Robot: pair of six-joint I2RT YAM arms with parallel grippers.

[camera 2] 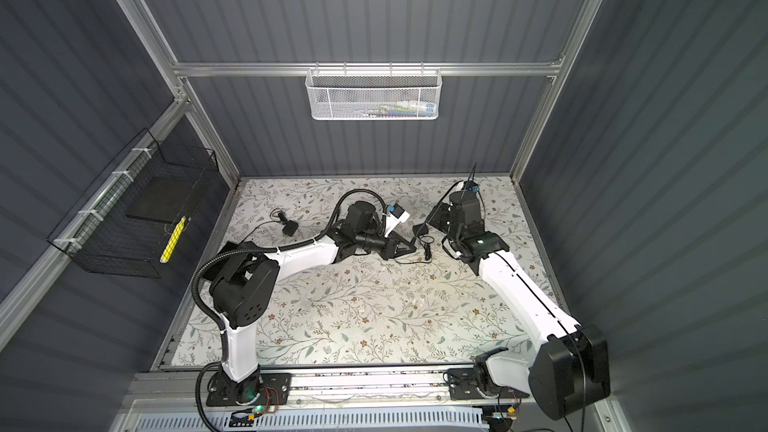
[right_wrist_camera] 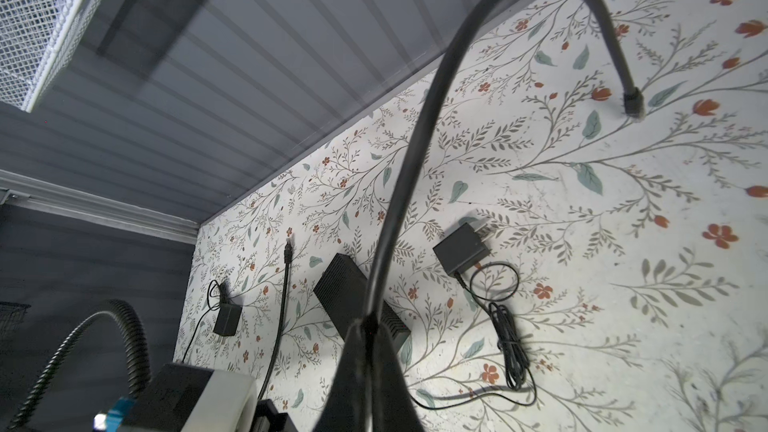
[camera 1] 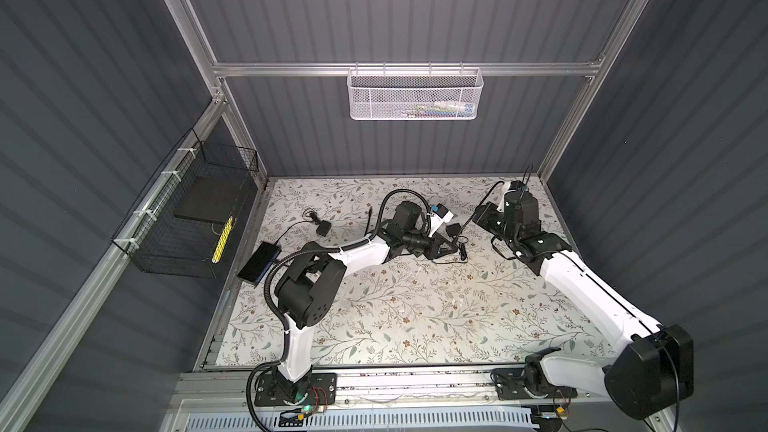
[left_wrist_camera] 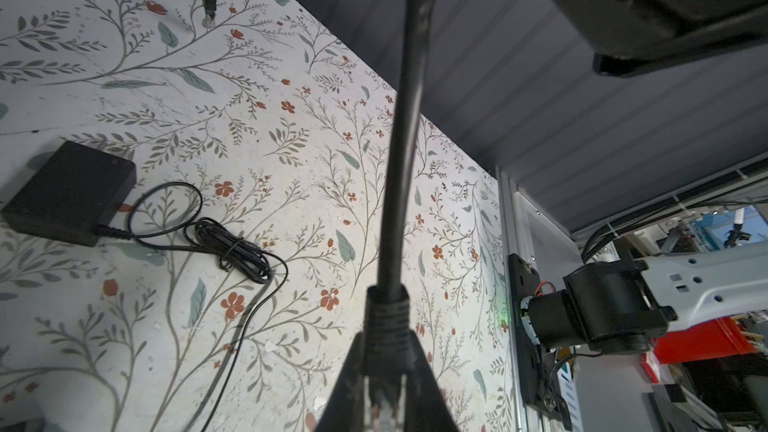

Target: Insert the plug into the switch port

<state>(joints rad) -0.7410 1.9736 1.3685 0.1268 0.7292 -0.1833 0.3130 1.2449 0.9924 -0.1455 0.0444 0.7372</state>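
Observation:
My left gripper (left_wrist_camera: 386, 338) is shut on the plug (left_wrist_camera: 386, 313), a clear-tipped connector with a ribbed black boot. It sits mid-table in both top views (camera 1: 453, 247) (camera 2: 412, 248). Its black cable (left_wrist_camera: 399, 160) rises to my right gripper (right_wrist_camera: 368, 326), which is shut on the cable (right_wrist_camera: 399, 184) and hovers just right of the left one (camera 1: 478, 218). The cable's other end (right_wrist_camera: 633, 101) rests on the table. The switch (camera 1: 257, 261), a flat black box with a blue side, lies at the table's left edge, far from both grippers. Its port is hidden.
A black power adapter (left_wrist_camera: 66, 193) with a coiled cord (left_wrist_camera: 237, 251) lies beside the left gripper. A black vented box (right_wrist_camera: 357, 305), a second cable (right_wrist_camera: 286, 284) and another adapter (right_wrist_camera: 226, 317) lie further left. A wire basket (camera 1: 187, 218) hangs on the left wall.

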